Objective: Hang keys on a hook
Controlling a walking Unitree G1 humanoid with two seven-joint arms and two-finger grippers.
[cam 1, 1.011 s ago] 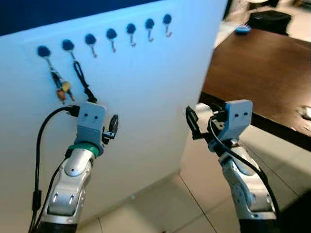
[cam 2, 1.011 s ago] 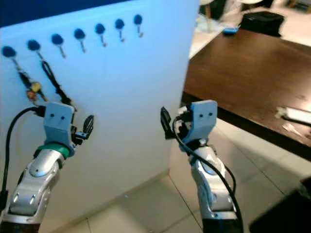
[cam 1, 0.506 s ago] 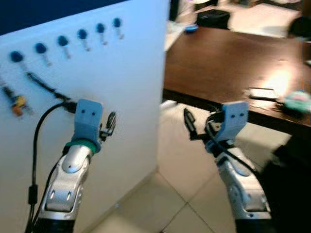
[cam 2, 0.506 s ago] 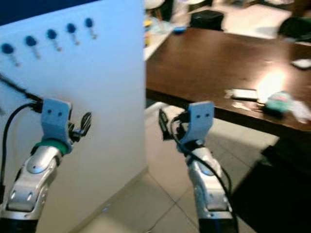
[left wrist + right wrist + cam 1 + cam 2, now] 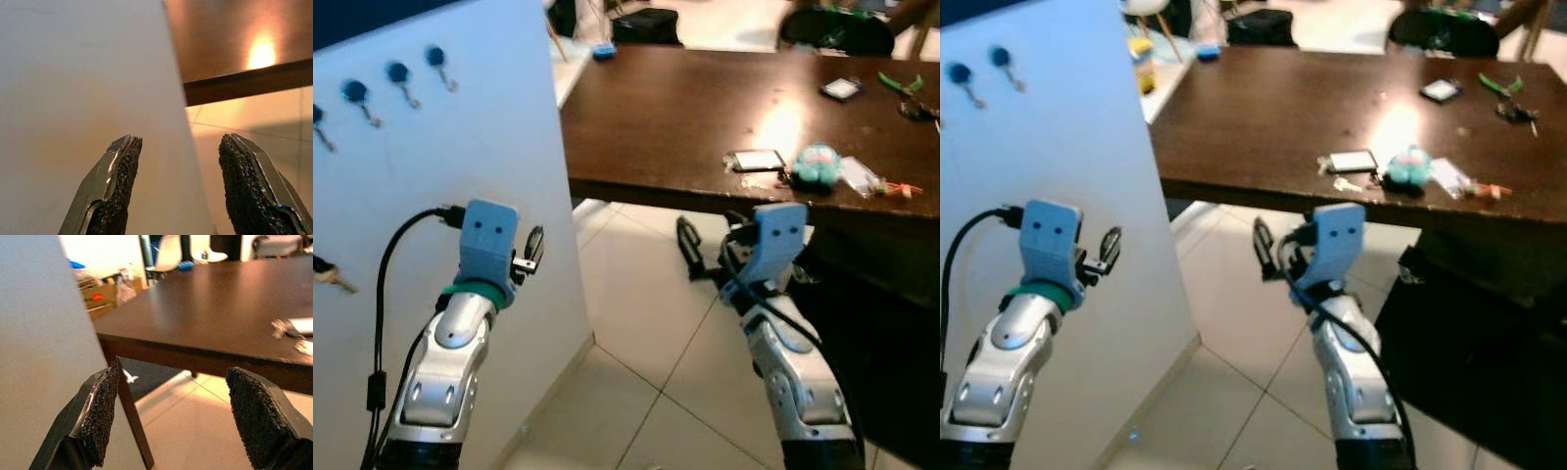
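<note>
Both pincers, left point(image 5: 534, 253) and right point(image 5: 689, 250), gape empty. Keys point(image 5: 1344, 182) lie centre-right on the worktop point(image 5: 1263, 117) beside a teal toy point(image 5: 1407, 166): light, rigid, slippery; probably best gripped at the ring. Hooks point(image 5: 401, 80) upper left.

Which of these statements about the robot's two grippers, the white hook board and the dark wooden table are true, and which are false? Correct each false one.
1. Both grippers are open and hold nothing. True: the left gripper and the right gripper have their fingers spread apart with nothing between them.
2. A teal plush toy lies on the dark wooden table. True.
3. The right gripper is shut on a bunch of keys. False: it is open and holds nothing.
4. The hooks on the white board have red round caps. False: the caps are blue.
5. The table stands on the robot's left. False: it is ahead and to the right, and the board is on the left.
</note>
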